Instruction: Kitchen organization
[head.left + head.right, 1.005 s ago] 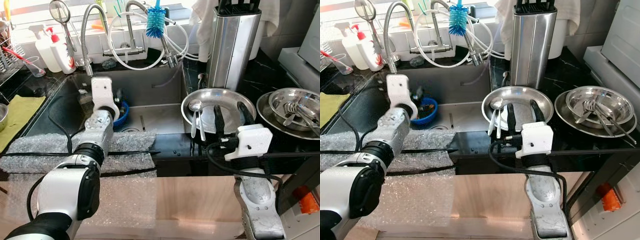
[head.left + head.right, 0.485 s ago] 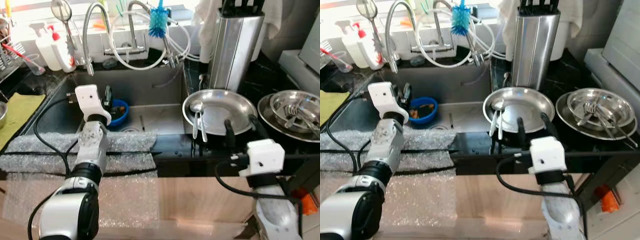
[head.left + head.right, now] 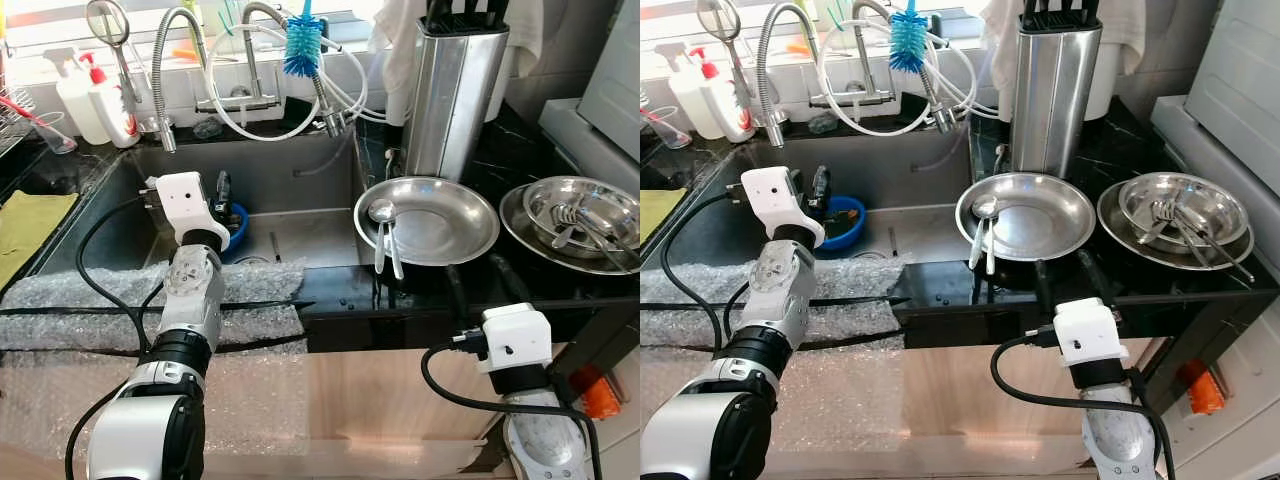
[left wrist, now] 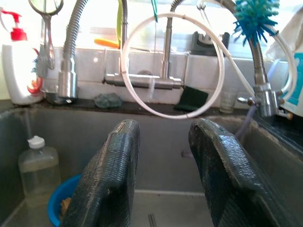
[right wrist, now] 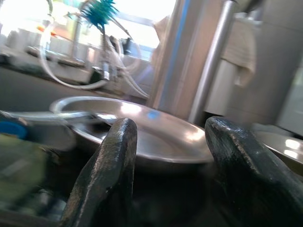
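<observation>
Left hand (image 4: 161, 175): fingers apart, nothing held; raised over the sink (image 3: 300, 170) w/ the blue bowl (image 3: 235, 222) just beside it. Judged to be kept there because the bowl is the nearest loose item in the basin.
Right hand (image 5: 170, 165): fingers apart, empty; moving low at the bench front edge, aimed at the steel plate (image 3: 440, 220). Gap looks set for the plate rim, prob. a grasp being lined up.
Steel plate: laid flat on the dark bench (image 3: 520, 150), its left rim overhanging the sink's right edge; two spoons (image 3: 385, 235) rest on its left rim, bowls up on the plate, handles pointing to the bench front edge. Likely left so for collection.
Stacked bowls (image 3: 575, 210): at the bench right edge, forks (image 3: 580, 218) piled inside; appear gathered as washed ware, well apart from the right hand.
Knife block (image 3: 460, 80): upright at the bench back edge behind the plate, handles up for easy reach.
Bottle (image 4: 38, 168): clear, capped, stood in the sink beside the blue bowl; purpose can't be told.
Bubble wrap (image 3: 120, 300): spread along the sink front edge under the left arm, judged as padding.
Task stage: early, nothing gripped yet.
Risk: spoons may slide off if the plate is tilted on lifting.
</observation>
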Robot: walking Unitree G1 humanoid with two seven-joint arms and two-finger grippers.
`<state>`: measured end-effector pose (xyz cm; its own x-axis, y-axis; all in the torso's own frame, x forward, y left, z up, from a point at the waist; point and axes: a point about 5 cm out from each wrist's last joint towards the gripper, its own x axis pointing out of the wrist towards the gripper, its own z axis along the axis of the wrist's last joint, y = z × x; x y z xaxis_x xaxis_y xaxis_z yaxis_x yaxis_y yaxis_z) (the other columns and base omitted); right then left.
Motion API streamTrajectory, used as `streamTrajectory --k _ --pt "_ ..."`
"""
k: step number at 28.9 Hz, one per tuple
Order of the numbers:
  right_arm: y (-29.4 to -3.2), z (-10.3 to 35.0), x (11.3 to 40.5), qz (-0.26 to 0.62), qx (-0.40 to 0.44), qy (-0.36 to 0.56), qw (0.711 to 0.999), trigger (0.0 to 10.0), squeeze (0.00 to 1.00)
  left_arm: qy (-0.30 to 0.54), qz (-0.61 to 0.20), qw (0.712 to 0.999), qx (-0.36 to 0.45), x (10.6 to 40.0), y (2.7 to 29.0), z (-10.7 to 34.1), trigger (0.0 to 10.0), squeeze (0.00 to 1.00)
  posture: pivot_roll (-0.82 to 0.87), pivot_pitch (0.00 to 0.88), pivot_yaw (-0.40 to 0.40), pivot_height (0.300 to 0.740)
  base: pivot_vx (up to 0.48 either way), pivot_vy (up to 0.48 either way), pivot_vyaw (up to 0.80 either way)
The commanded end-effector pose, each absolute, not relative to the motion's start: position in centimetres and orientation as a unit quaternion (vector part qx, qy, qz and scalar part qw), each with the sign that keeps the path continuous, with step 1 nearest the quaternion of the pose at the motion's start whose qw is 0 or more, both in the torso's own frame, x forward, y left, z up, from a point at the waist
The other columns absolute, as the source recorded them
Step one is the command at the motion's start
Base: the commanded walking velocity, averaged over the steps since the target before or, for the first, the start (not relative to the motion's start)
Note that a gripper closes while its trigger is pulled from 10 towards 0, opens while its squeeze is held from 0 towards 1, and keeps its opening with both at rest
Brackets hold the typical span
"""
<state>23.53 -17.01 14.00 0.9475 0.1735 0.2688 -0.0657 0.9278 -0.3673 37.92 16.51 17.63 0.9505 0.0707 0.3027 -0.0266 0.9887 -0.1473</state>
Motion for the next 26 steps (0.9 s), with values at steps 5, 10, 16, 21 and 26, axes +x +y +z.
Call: streamTrajectory --k 5,10,16,21,26 --pt "-13.5 18.6 24.5 0.133 -0.167 -0.243 0.946 10.0 0.00 -0.153 0.013 0.986 -0.065 37.8 15.8 17.6 10.0 0.00 -0.08 0.026 0.110 0.740 0.000 0.000 0.00" --pt "-12.4 19.7 25.1 0.141 -0.157 -0.263 0.941 10.0 0.00 -0.153 0.005 0.986 -0.063 37.7 15.3 17.6 10.0 0.00 -0.08 0.019 0.113 0.740 0.000 0.000 0.00" --pt "-9.3 19.2 26.1 0.234 -0.157 -0.240 0.929 10.0 0.00 -0.150 0.007 0.987 -0.056 37.7 15.6 17.5 10.0 0.00 -0.06 0.024 0.108 0.740 0.000 0.000 0.00" --pt "-9.1 18.7 26.4 0.242 -0.157 -0.219 0.932 10.0 0.00 -0.148 0.009 0.988 -0.052 37.6 15.9 17.4 10.0 0.00 -0.06 0.030 0.107 0.740 0.000 0.000 0.00" --pt "-11.3 17.6 26.8 0.199 -0.171 -0.183 0.948 10.0 0.00 -0.143 0.009 0.988 -0.051 37.6 15.9 17.2 10.0 0.00 -0.06 0.036 0.110 0.740 0.000 0.000 0.00"
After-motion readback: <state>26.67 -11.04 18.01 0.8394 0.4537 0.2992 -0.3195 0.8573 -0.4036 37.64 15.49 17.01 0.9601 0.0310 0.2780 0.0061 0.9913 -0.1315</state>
